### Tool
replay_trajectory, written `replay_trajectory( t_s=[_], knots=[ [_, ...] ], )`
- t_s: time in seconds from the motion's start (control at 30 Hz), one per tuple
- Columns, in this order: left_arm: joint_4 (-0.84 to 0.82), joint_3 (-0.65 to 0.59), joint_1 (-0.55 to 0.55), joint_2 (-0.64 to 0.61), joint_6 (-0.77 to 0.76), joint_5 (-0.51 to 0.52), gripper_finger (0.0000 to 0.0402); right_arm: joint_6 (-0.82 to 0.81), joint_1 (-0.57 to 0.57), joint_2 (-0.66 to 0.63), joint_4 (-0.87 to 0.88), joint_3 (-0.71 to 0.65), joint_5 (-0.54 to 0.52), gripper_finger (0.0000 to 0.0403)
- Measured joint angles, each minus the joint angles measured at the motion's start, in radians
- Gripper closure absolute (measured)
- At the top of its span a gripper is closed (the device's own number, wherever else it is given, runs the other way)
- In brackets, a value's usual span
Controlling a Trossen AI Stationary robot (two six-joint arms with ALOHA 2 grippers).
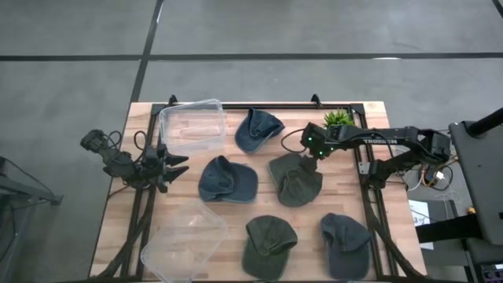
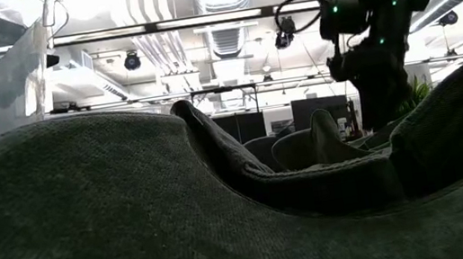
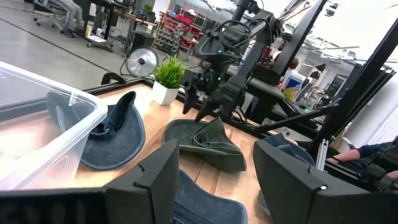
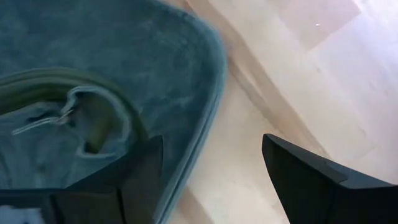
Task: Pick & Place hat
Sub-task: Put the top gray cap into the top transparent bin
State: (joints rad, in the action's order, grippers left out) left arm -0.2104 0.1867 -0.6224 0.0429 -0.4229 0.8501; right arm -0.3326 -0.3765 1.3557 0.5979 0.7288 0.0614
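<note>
Both arms matte black, jointed tube links. Right arm (image 1: 393, 141) has white lettering along the forearm link, green LEDs lit at the wrist, black cable looped beside it. Left arm (image 1: 118, 161) has dark cable loops near its base. Claw fingers flat, dark, angular plates.

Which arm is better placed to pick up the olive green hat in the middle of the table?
The right. The right gripper hangs open directly over the olive green hat, one finger above its brim. The left gripper waits at the left edge beside the clear bin.
</note>
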Motion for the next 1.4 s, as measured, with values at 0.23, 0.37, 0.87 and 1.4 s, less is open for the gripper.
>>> replay_trajectory(
  t_s=[0.23,0.37,0.87,1.4],
  knots=[
    [0.000,0.000,0.000,0.000,0.000,0.000,0.0202,0.043,-0.027,0.116,-0.055,0.000,0.082,0.0133],
    [0.000,0.000,0.000,0.000,0.000,0.000,0.0202,0.065,-0.029,0.176,-0.056,0.000,0.115,0.0153],
    [0.000,0.000,0.000,0.000,0.000,0.001,0.0202,0.044,-0.035,0.113,-0.056,-0.002,0.142,0.0311],
    [0.000,0.000,0.000,0.000,0.000,0.000,0.0202,0.018,-0.039,0.015,-0.042,-0.008,0.139,0.0383]
  ],
)
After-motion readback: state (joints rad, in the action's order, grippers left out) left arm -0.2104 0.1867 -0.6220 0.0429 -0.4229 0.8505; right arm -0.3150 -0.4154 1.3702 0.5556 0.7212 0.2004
